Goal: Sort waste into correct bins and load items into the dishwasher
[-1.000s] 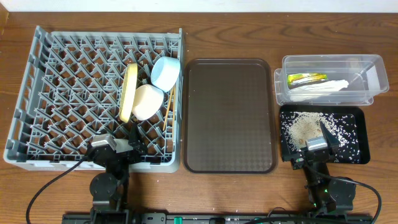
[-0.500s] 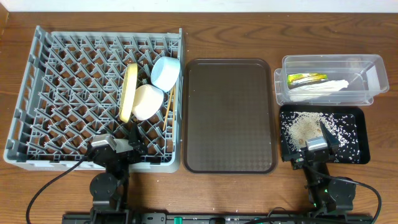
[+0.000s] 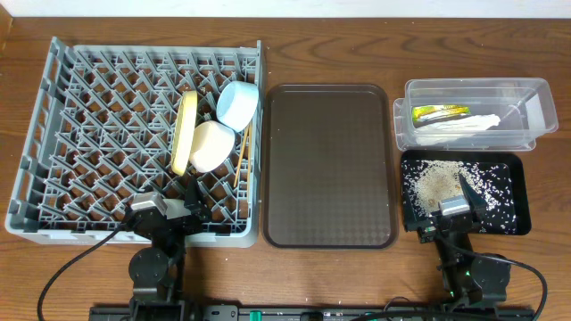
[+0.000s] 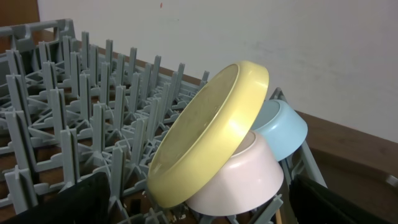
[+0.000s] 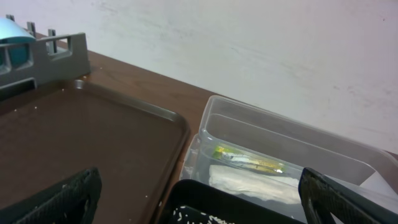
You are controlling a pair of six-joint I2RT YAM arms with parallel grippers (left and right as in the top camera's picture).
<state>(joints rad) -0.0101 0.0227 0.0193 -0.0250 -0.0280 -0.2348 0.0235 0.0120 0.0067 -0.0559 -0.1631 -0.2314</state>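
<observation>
The grey dishwasher rack holds the yellow plate on edge, the white bowl leaning against it, the light-blue bowl behind and the chopsticks at the right wall. The clear tub contains the green-and-orange wrapper and the white tissue. Rice scraps lie in the black tray. My left gripper stands open over the rack's front edge, its dark fingers empty. My right gripper is open above the black tray's front left, fingers wide apart.
A large brown serving tray lies bare between the rack and the bins. The clear tub stands directly behind the black tray. Wooden table shows around everything, and a pale wall rises behind.
</observation>
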